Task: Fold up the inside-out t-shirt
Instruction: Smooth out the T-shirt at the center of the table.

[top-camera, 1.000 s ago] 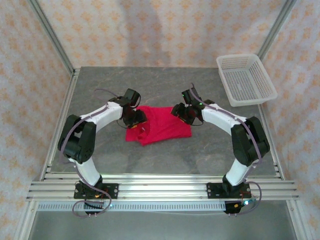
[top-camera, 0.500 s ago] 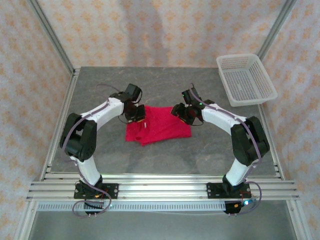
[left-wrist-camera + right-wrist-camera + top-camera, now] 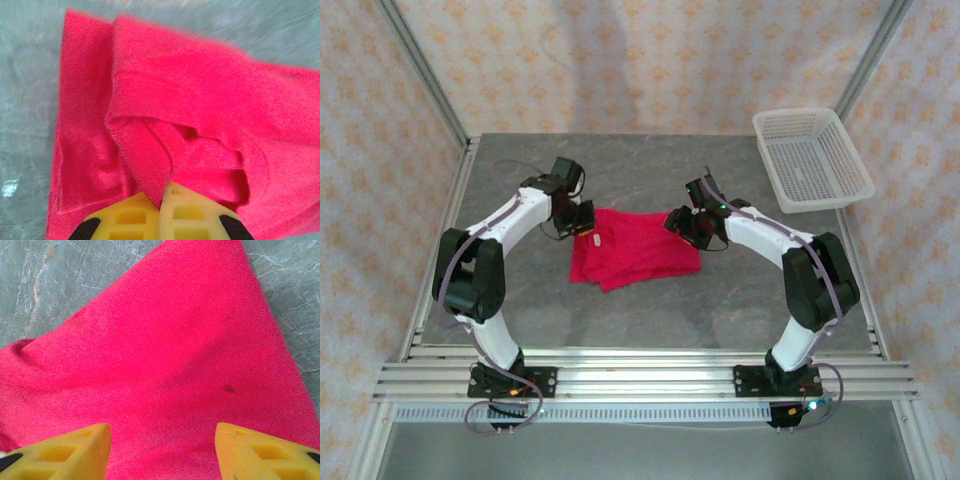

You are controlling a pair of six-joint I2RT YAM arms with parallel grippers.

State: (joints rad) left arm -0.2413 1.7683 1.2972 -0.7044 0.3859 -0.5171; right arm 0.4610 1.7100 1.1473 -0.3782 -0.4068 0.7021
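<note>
Top external camera: fixed high behind the arm bases, facing forward and down over the whole worktop (image 3: 650,300). Left wrist camera: looks steeply down, very near the red t-shirt (image 3: 200,100), with the left jaws at its bottom edge. Right wrist camera: equally near, above the same cloth, with the right jaws at its bottom corners. All three views share the t-shirt and surrounding worktop.

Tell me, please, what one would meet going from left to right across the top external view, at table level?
left pincer → t-shirt → right pincer → basket
</note>
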